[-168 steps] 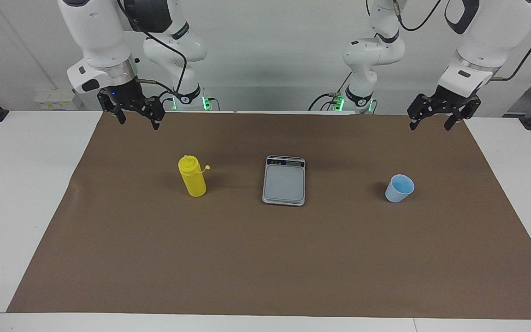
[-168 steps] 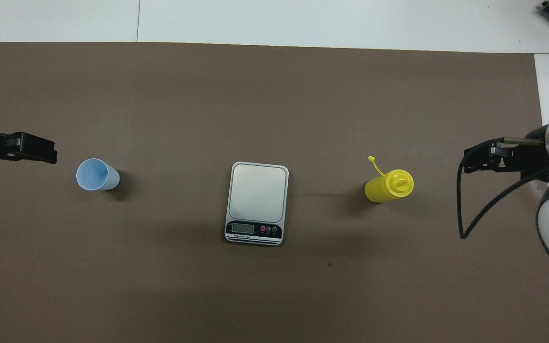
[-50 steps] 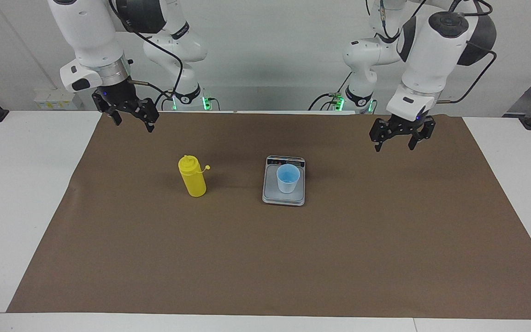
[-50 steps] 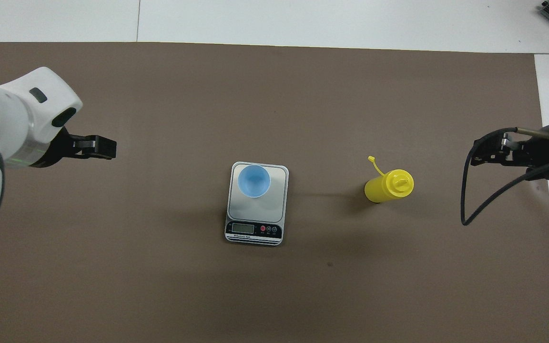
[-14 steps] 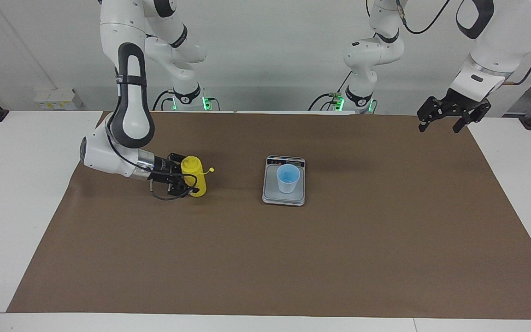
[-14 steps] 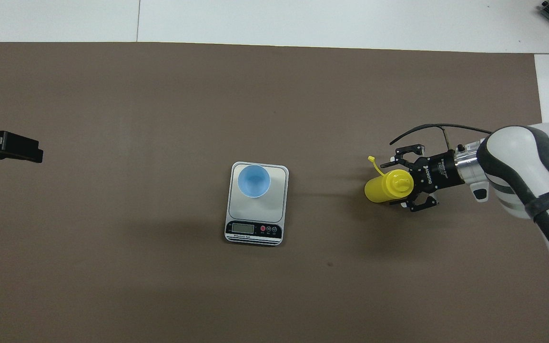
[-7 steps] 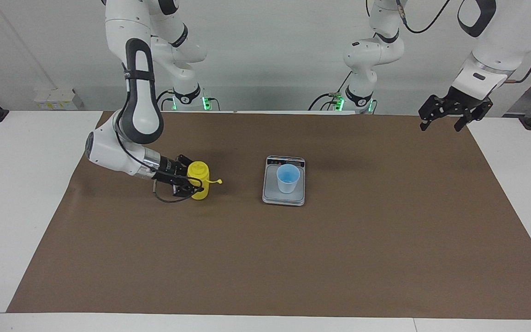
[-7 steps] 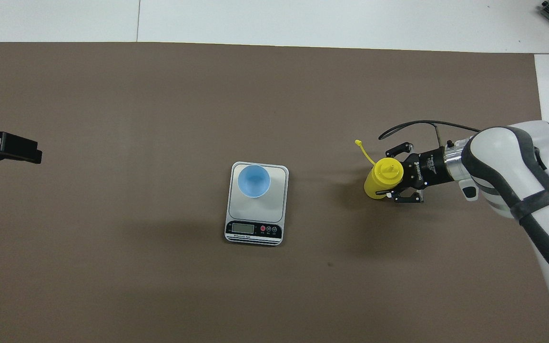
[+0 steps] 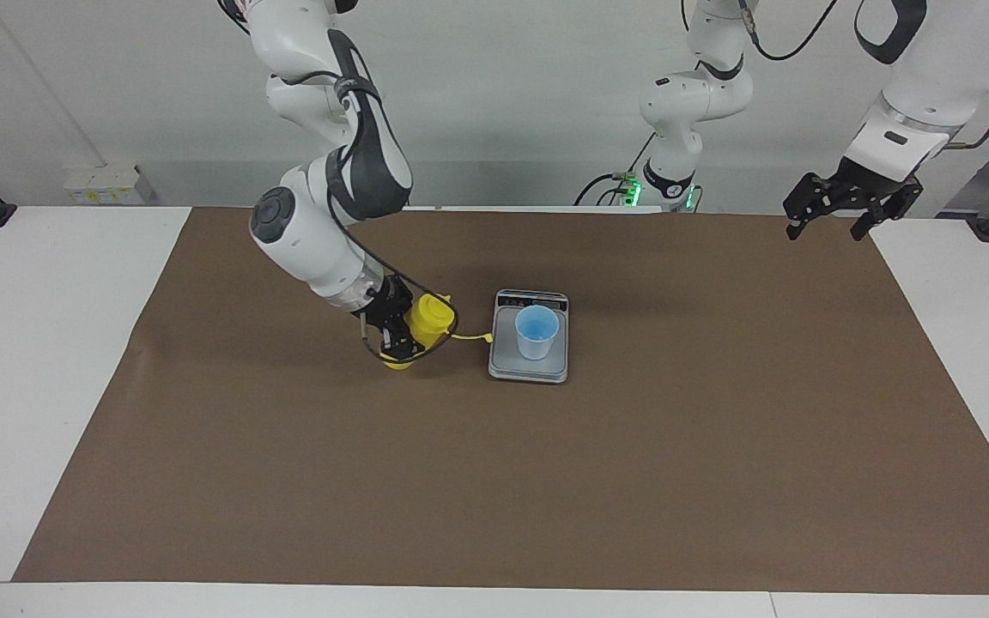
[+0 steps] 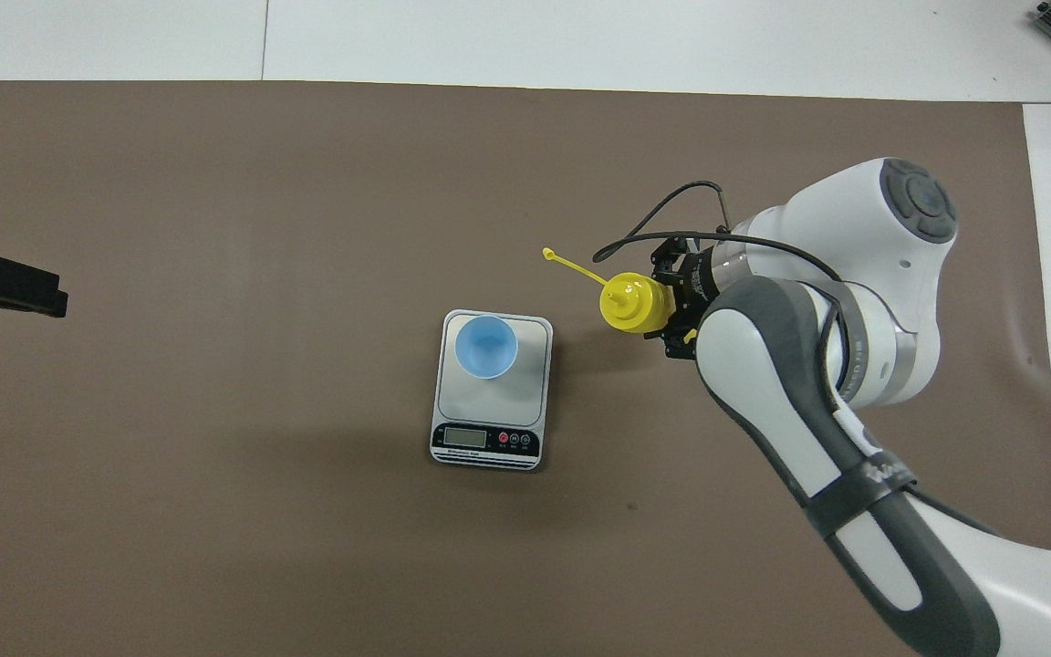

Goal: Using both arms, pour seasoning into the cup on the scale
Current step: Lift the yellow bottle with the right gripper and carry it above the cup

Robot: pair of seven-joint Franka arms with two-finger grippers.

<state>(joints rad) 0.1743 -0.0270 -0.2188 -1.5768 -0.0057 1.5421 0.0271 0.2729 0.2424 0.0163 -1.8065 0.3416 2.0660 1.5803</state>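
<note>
My right gripper is shut on the yellow seasoning bottle and holds it low over the mat beside the scale, toward the right arm's end. The bottle is tilted with its nozzle toward the scale, and its tethered cap hangs by the scale's edge. The light-blue cup stands upright on the grey scale. In the overhead view the bottle, right gripper, cup and scale show too. My left gripper is open and empty, waiting high over the mat's corner at the left arm's end.
A brown paper mat covers most of the white table. The scale's dark display strip faces the robots. The left gripper shows at the edge of the overhead view.
My right gripper has carried the yellow bottle from its standing place toward the scale and tilted it. The left arm has set the cup on the scale and drawn back.
</note>
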